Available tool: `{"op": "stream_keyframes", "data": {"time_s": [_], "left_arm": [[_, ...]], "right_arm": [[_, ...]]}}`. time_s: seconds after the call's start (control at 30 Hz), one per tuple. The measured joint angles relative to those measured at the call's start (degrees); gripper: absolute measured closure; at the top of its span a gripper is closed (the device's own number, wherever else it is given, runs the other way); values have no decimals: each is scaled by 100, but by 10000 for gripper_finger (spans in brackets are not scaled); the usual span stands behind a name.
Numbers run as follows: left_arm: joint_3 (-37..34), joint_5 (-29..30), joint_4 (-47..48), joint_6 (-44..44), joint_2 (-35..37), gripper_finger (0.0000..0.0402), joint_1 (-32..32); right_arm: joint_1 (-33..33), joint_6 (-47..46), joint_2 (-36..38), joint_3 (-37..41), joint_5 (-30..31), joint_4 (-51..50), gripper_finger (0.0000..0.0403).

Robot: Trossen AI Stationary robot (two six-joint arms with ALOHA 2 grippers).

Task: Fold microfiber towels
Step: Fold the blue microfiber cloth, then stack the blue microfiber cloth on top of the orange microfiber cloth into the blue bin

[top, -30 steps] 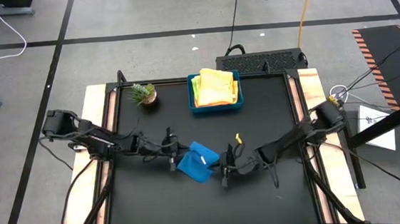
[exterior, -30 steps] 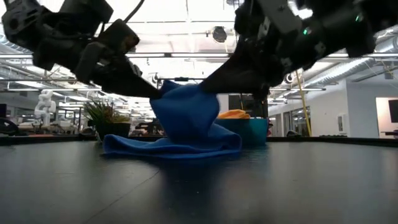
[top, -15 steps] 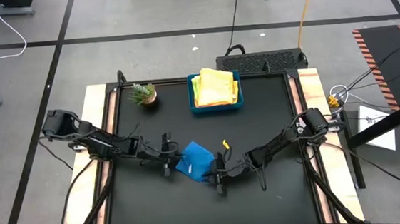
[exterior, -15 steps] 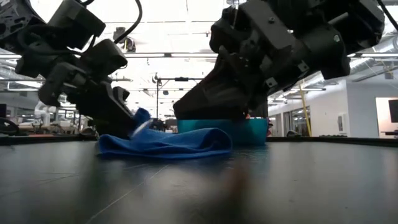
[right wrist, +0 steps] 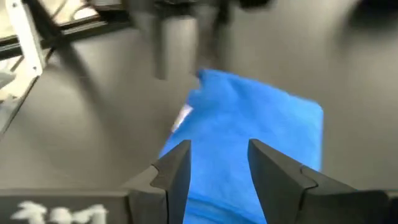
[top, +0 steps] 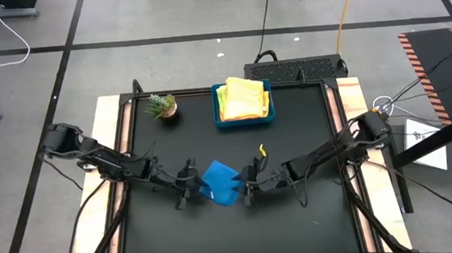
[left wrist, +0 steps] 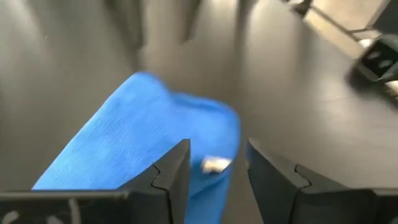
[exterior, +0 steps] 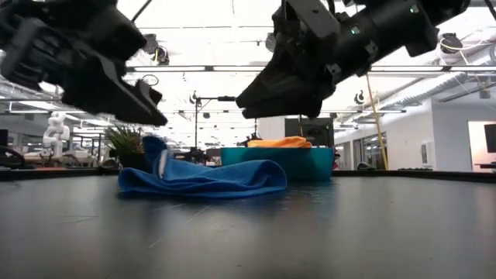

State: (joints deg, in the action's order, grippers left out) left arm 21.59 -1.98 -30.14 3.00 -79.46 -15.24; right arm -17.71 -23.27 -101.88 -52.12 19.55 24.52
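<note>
blue towel (top: 220, 182), folded, rumpled, lying flat

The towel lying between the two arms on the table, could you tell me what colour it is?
Plain bright blue; the towel shows best in the high view.

My left gripper (top: 189, 186) and right gripper (top: 249, 185) hang above the bench (top: 314, 224), one on each side of the blue towel (top: 219, 182), fingers parted with nothing between them. The towel lies low and crumpled in the gap between us, so there is little room to pass straight across it. Toward the near edge the dark bench surface lies bare on both sides. At the far edge the blue tray (top: 244, 119) with its stacked cloths blocks the middle, and the small potted plant (top: 162, 106) stands at the far left corner.
</note>
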Motion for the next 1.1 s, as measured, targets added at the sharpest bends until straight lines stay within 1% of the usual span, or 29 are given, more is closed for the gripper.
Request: {"op": "stream_keyframes", "data": {"time_s": [0.1,0.27,0.47,0.6,0.73,0.8,0.87,1.0,1.03,1.1], "left_arm": [[38,11,-9,-57,133,243,-210],[47,280,7,-120,268,244,-394],[45,354,12,-27,270,243,-407],[43,354,3,-24,270,243,-407],[43,356,-1,-21,270,243,-400],[43,358,-1,5,270,243,-400],[43,358,-3,9,270,243,-400],[43,446,-9,11,270,243,-388],[43,495,-11,15,270,243,-373],[40,506,-56,47,270,243,-313]], "right_arm": [[175,-442,69,0,-44,-478,250],[559,-1030,-109,3,-497,-1004,250],[1043,-1444,-346,4,-1572,-846,249],[1226,-1666,-532,4,-2002,-795,249],[1332,-1611,-780,-13,-2476,-533,252],[1330,-1443,-869,-17,-2574,-362,264],[1317,-1151,-879,-13,-2636,-251,289],[1287,-481,-829,13,-2746,26,377],[1266,-290,-772,13,-2742,121,389],[1201,147,-621,12,-2733,300,393]]}}
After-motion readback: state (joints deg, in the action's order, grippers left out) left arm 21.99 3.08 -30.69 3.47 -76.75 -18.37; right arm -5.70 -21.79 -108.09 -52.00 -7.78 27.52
